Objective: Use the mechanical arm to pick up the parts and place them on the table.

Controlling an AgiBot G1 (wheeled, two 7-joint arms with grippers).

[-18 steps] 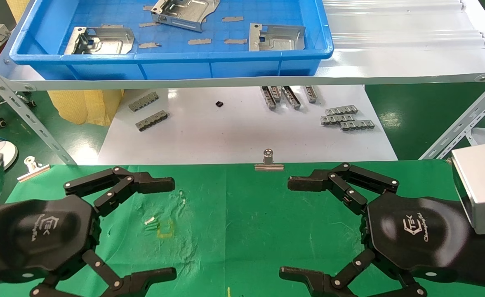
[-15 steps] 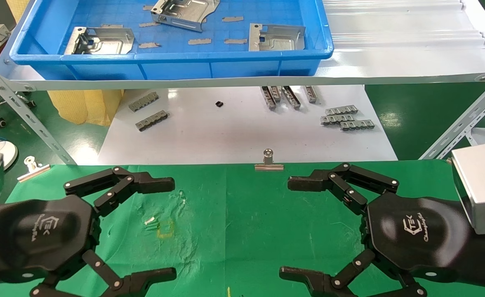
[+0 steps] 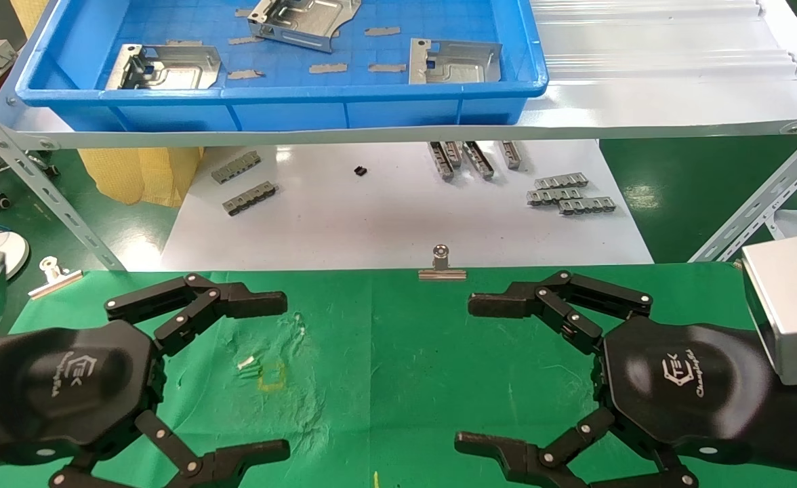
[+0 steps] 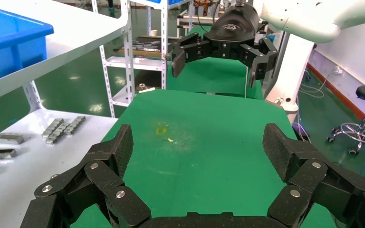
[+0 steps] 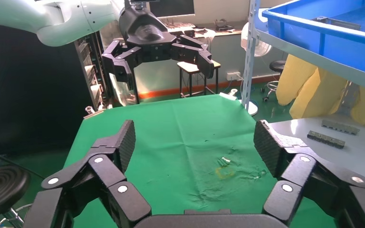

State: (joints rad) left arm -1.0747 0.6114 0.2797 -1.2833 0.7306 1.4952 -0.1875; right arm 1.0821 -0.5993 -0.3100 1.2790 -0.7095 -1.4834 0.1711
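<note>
Three silver-grey sheet-metal parts lie in the blue tray [image 3: 270,95] on the raised shelf at the back: one at the left [image 3: 165,66], one at the far middle [image 3: 303,20], one at the right [image 3: 453,62]. My left gripper [image 3: 280,376] and right gripper [image 3: 472,374] hover over the green-cloth table [image 3: 398,352], facing each other, both open and empty. The left wrist view shows its own open jaws [image 4: 199,145] over bare cloth, with the right gripper [image 4: 218,52] beyond. The right wrist view shows its own open jaws [image 5: 196,140], with the left gripper [image 5: 159,54] beyond.
A white sheet [image 3: 385,217] below the shelf carries small grey notched bars [image 3: 242,186] [image 3: 568,193]. Thin grey strips [image 3: 327,68] lie in the tray. Binder clips [image 3: 442,264] [image 3: 53,274] sit at the cloth's far edge. Slanted shelf struts [image 3: 66,217] [image 3: 758,210] flank the gap.
My right gripper's fingers have closed a little. The left gripper and the parts have not moved.
</note>
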